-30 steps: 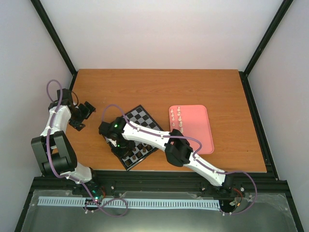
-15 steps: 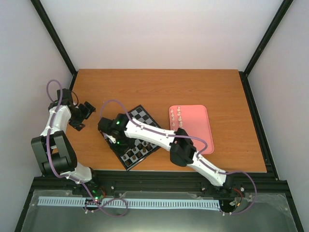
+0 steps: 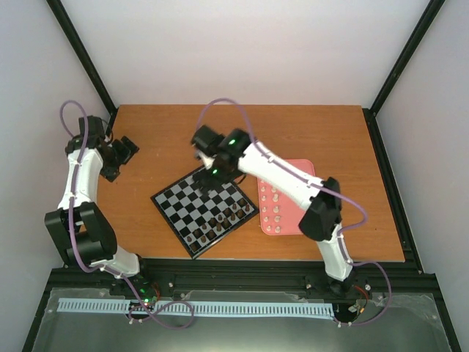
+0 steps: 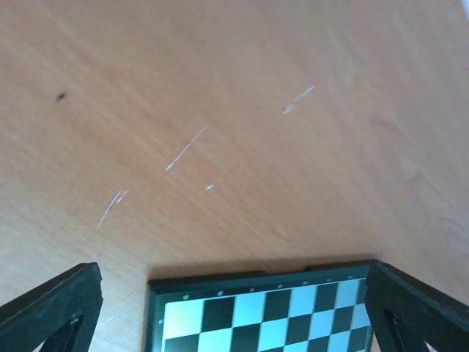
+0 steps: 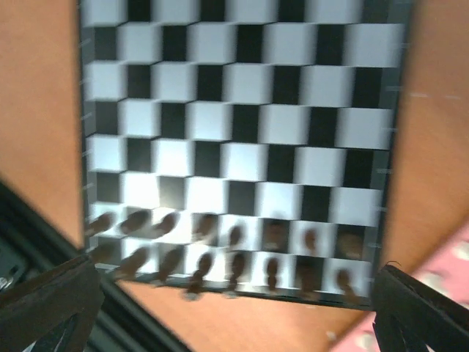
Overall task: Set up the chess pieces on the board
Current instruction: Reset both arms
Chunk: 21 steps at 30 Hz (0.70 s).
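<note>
The board (image 3: 183, 202) lies angled on the wooden table. Dark brown chess pieces (image 3: 222, 222) fill its two rows nearest the arms' bases; they are blurred in the right wrist view (image 5: 234, 253). Cream-white chess pieces (image 3: 272, 209) stand in the pink tray (image 3: 292, 213). My right gripper (image 3: 209, 174) hovers over the board's far corner, open and empty (image 5: 231, 293). My left gripper (image 3: 117, 158) is off the board to the left, open with nothing between its fingers (image 4: 233, 275). The left wrist view shows a board (image 4: 256, 315) edge.
The right arm's forearm crosses above the tray's far end, hiding part of it. The tray's corner (image 5: 447, 293) shows pink in the right wrist view. Bare scratched wood (image 4: 220, 132) lies beyond the board. Black frame posts stand at the table's far corners.
My right arm has swung from the board's near-left part up to its far corner, and its jaws have opened. The left arm drew back slightly toward the far left.
</note>
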Each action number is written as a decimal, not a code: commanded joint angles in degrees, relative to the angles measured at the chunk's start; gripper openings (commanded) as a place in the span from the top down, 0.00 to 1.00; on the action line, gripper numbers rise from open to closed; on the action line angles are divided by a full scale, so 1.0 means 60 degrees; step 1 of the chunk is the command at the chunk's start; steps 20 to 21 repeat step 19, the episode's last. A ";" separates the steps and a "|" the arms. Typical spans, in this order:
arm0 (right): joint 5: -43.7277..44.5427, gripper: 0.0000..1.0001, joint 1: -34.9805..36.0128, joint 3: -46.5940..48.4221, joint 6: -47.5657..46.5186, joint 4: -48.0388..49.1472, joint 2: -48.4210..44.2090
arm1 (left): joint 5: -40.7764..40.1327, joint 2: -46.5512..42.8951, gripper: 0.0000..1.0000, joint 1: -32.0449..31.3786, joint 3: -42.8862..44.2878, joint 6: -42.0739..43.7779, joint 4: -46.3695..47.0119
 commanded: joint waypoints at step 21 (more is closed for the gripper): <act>0.1644 0.00 -0.3563 -0.3288 -0.0198 0.1751 -0.2549 | -0.1898 0.2477 0.00 -0.4620 0.4971 0.0992 -0.2036</act>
